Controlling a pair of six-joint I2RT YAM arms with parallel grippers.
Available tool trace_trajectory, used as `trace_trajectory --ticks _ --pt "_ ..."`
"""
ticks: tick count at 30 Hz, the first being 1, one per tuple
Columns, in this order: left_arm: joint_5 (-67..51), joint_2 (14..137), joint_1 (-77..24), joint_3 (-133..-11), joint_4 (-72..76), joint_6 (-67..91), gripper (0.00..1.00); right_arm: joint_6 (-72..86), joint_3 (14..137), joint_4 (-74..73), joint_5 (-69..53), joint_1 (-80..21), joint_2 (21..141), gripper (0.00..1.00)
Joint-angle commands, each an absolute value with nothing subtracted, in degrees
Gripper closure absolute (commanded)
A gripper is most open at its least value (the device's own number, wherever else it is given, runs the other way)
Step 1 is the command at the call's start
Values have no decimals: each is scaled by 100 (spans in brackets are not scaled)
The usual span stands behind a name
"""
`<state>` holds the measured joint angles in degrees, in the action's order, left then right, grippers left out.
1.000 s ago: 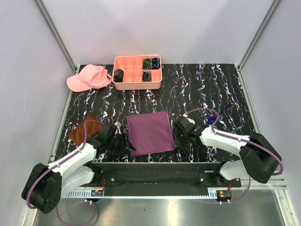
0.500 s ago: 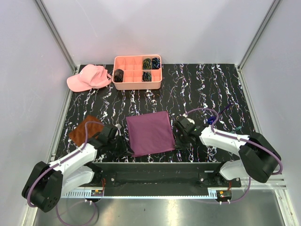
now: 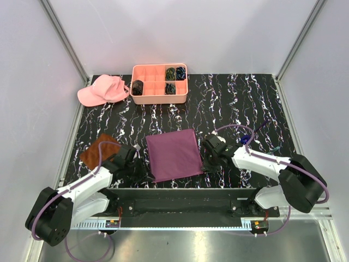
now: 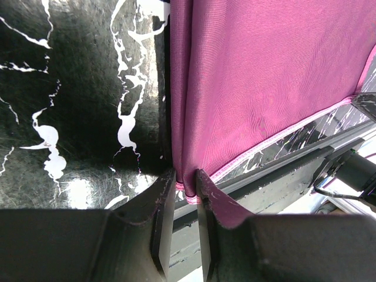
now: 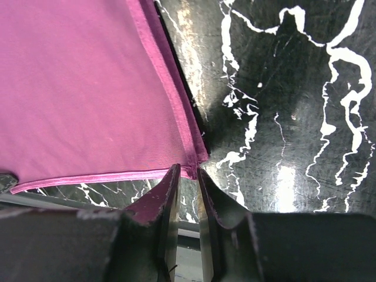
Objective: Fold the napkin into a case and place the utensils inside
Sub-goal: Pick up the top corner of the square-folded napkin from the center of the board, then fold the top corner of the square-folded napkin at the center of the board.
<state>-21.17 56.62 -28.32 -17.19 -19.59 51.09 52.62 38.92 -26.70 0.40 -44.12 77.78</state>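
Observation:
The magenta-purple napkin [image 3: 173,154] lies flat near the table's front edge. My left gripper [image 3: 144,171] is at its near left corner. In the left wrist view the gripper [image 4: 185,187] is shut on the napkin [image 4: 264,76], with the hemmed corner pinched between the fingertips. My right gripper [image 3: 205,165] is at the near right corner. In the right wrist view it [image 5: 188,175] is shut on the very tip of the napkin [image 5: 82,88]. Slim utensils with bluish ends [image 3: 263,126] lie to the right, behind the right arm; they are small and hard to make out.
A rust-brown cloth [image 3: 98,150] lies left of the left arm. A salmon compartment tray [image 3: 159,95] with dark coiled bundles stands at the back. A pink cap [image 3: 102,90] lies at the back left. The table's front rail [image 4: 305,158] runs just beyond the napkin's near edge.
Both grippers have edged in on the napkin's near corners. The napkin's near left corner has shifted slightly right.

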Motion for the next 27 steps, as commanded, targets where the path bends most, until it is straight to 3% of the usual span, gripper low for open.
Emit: trace_trajectory --ticks 1,7,11,16,27 --pt "-2057 5581 -2856 -1696 -1784 5133 76 5159 4139 -2725 97 -4368 7646 78" --pt "-2065 5555 -2856 -1696 -1784 5159 76 5142 4157 -2716 26 -4368 7787 84" --pt "-2057 5467 -2856 -1696 -1784 5159 76 5098 4157 -2698 44 -4368 7857 100" --pt "-1951 5449 -2856 -1679 -1784 5159 76 4405 4709 -2443 -298 -4386 8094 100" --pt "-1863 5493 -2856 -1433 -1714 5212 79 3867 7442 -1881 -1493 -4544 10554 100"
